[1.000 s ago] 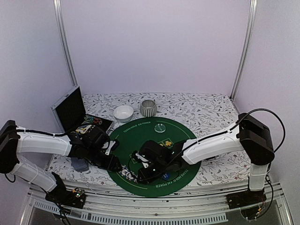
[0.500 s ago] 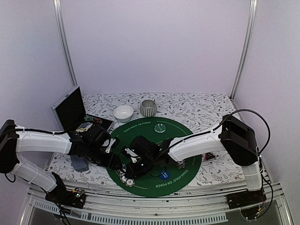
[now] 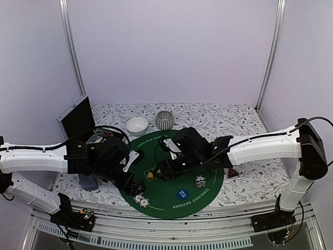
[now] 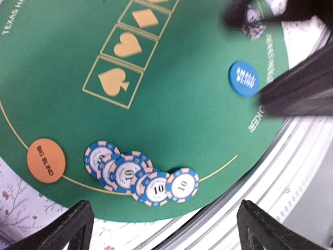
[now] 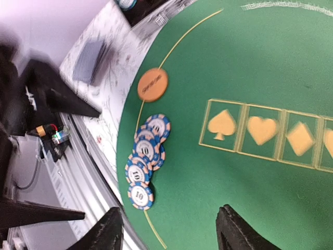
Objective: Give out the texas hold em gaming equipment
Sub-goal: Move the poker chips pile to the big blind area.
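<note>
Six striped chips [image 4: 139, 176] lay overlapped at the edge of the green mat [image 4: 177, 120], one orange disc [image 4: 47, 160] beside them, one blue disc [image 4: 243, 79] apart. The left pincer [image 4: 165, 229] and right pincer [image 5: 171, 234] both hung spread, empty.

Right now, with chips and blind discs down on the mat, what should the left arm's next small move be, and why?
Probably lift the left end effector and swing it right, further over the mat. It hangs open and empty above the spread chips beside the orange disc, so that seat looks served, while no cards show on the mat.
</note>
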Robot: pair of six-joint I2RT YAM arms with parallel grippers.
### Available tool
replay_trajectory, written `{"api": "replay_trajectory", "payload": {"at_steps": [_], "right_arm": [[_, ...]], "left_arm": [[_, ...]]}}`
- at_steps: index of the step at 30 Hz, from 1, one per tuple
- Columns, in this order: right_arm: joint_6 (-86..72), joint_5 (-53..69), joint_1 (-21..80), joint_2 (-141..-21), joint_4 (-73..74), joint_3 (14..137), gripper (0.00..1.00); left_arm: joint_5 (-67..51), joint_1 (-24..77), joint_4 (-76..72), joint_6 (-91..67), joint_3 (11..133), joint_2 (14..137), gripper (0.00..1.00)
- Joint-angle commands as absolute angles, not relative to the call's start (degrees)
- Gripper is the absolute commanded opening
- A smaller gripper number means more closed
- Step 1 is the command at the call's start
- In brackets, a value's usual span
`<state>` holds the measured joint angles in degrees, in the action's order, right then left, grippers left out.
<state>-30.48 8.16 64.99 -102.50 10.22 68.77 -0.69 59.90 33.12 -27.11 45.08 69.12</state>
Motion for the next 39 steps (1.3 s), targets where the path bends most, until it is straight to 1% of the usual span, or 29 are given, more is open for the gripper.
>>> {"api": "replay_trajectory", "payload": {"at_steps": [1,2,7,11,13,17,29,32,39], "right_arm": [[-30.17,0.09,63.5,-94.44,11.91,63.56,0.98],[-30.15,-1.38,63.35,-93.04,12.21,62.69,0.99],[-29.51,-6.56,62.31,-87.14,13.43,59.17,0.99],[-29.05,-7.47,61.63,-84.93,13.86,57.35,0.99],[-28.93,-7.36,61.58,-84.86,14.26,56.86,0.99],[-28.8,-7.46,61.57,-85.18,14.55,56.15,0.99],[-26.22,-5.48,61.43,-88.95,14.5,58.12,0.99],[-25.94,-5.2,61.38,-89.47,14.5,58.27,0.99],[-25.6,-5.09,61.3,-89.7,14.78,58.69,0.99]], "left_arm": [[7.24,65.74,43.67,-28.4,49.47,76.01,0.98],[8.6,67.19,45.5,-28.88,51.35,78.09,0.98],[14.42,70.76,50.49,-29.4,56.81,89.03,0.98],[18.33,72.27,52.99,-29.03,60.19,96.25,0.98],[18.49,72.22,52.55,-29.12,60.99,98.06,0.98],[13.75,72.24,48.14,-28.13,61.17,98.25,0.98],[11.47,72.24,46.87,-28.25,59.97,100.68,0.98],[13.6,71.84,47.38,-28.4,59.4,101.15,0.98],[19.32,66.82,51.85,-31.6,58.19,100.78,0.97]]}}
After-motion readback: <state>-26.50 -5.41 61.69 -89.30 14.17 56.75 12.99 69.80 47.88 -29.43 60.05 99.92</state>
